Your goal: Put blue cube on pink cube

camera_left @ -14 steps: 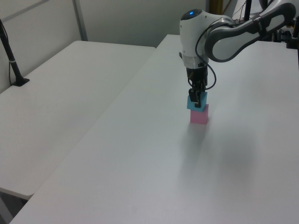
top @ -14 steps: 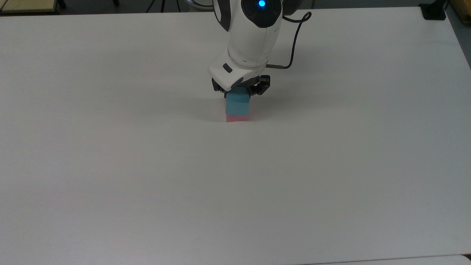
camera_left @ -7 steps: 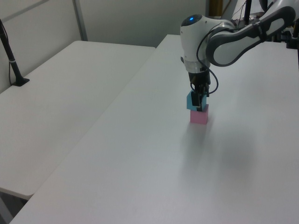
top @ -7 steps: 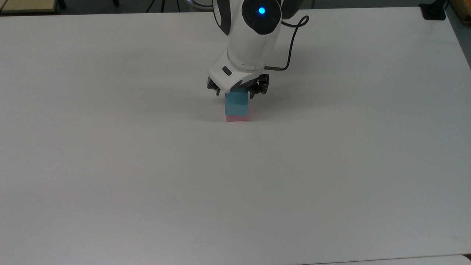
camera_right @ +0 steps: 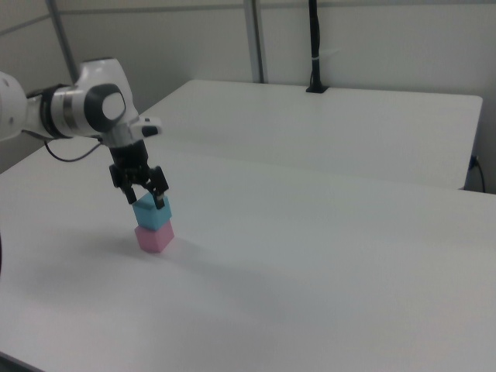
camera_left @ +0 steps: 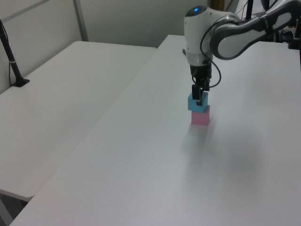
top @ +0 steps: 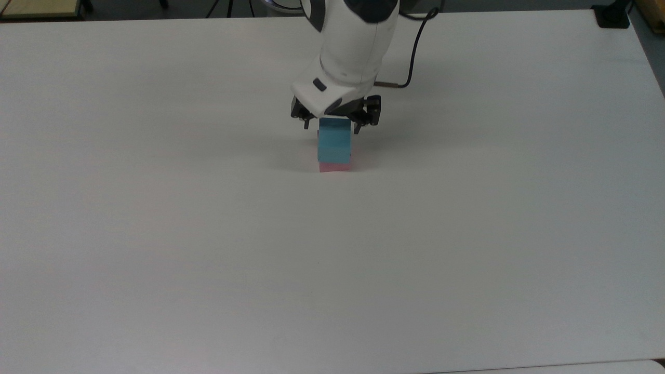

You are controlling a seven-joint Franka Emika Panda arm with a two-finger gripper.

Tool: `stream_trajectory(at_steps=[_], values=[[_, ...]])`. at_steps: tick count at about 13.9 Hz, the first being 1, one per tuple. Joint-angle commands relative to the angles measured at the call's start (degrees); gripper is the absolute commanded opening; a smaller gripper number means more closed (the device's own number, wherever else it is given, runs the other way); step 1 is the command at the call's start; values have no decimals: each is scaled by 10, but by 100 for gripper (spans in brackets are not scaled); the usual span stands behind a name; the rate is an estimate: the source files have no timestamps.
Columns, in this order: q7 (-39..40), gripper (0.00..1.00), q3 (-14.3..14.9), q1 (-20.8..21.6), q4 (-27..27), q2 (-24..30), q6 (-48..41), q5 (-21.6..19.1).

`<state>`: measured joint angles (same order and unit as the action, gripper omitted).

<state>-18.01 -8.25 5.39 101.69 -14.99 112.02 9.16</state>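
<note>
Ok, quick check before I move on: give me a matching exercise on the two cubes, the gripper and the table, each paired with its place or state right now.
Column one:
1. blue cube
2. pink cube
3. gripper
4. table

Column two:
A. flat on the table, at the bottom of the stack
B. open, its fingers either side of the stack's top
C. bears the stack
D. resting on top of the other cube

Pairs: 1-D, 2-A, 3-B, 4-C
</note>
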Motion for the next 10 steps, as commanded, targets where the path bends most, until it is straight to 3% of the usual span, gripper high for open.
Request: stream_trajectory(at_steps=[1,7,10], values=[[6,100,7,12,-10,72,-44,-2],[10,100,7,-10,-12,145,-96,-10],[31,100,8,-24,-12,150,-103,-22]])
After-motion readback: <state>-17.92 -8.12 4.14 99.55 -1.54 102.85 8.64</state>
